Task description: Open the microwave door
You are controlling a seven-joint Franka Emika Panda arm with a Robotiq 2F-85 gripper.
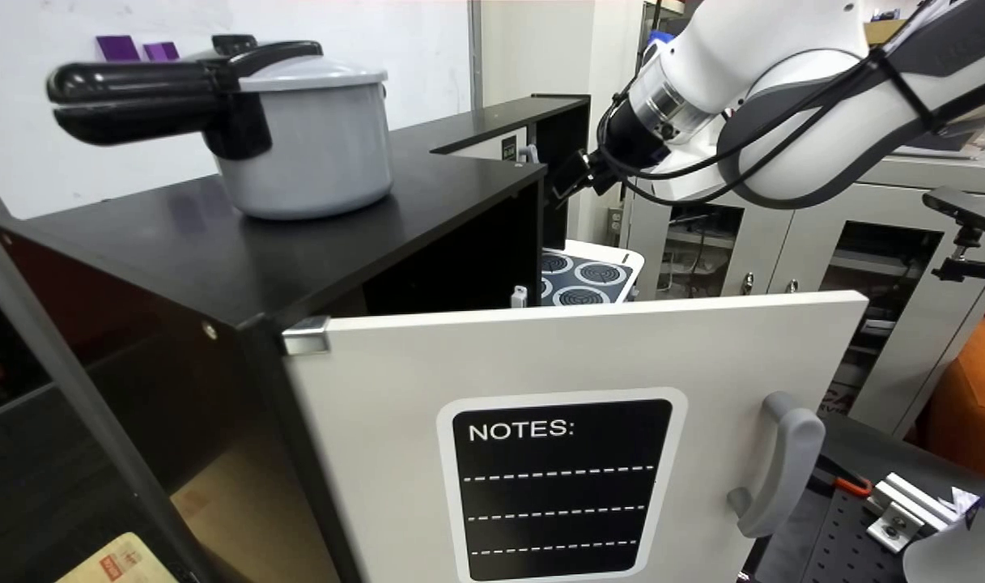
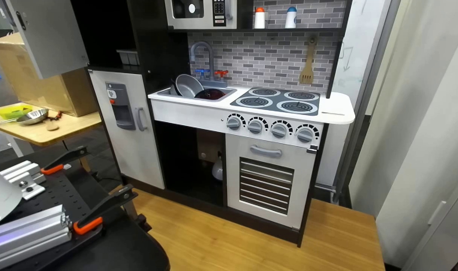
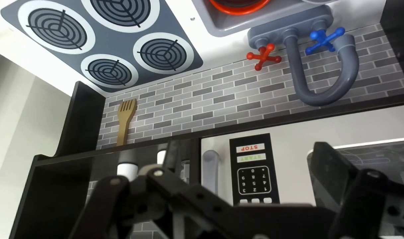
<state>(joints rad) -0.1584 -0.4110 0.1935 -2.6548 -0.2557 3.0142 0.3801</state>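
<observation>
The toy microwave (image 2: 208, 23) has a light front and its door is shut. Its grey vertical handle (image 2: 228, 10) sits beside a black keypad. In the wrist view, which stands upside down, the handle (image 3: 209, 171) and keypad (image 3: 253, 172) appear between my open fingers. My gripper (image 3: 248, 156) is empty, with the handle nearer the left finger. In an exterior view my gripper (image 1: 569, 182) is in front of the microwave handle (image 1: 528, 154), with a small gap seeming to lie between them. The lower part of the handle in the wrist view is hidden by the gripper.
An open cabinet door (image 1: 379, 364) with a notes panel swings out beside the kitchen. A grey pot (image 1: 310, 146) stands on the cabinet top. A faucet (image 3: 298, 76) and stove top (image 3: 122, 43) lie below the microwave. Shakers (image 2: 259, 19) stand on the shelf beside it.
</observation>
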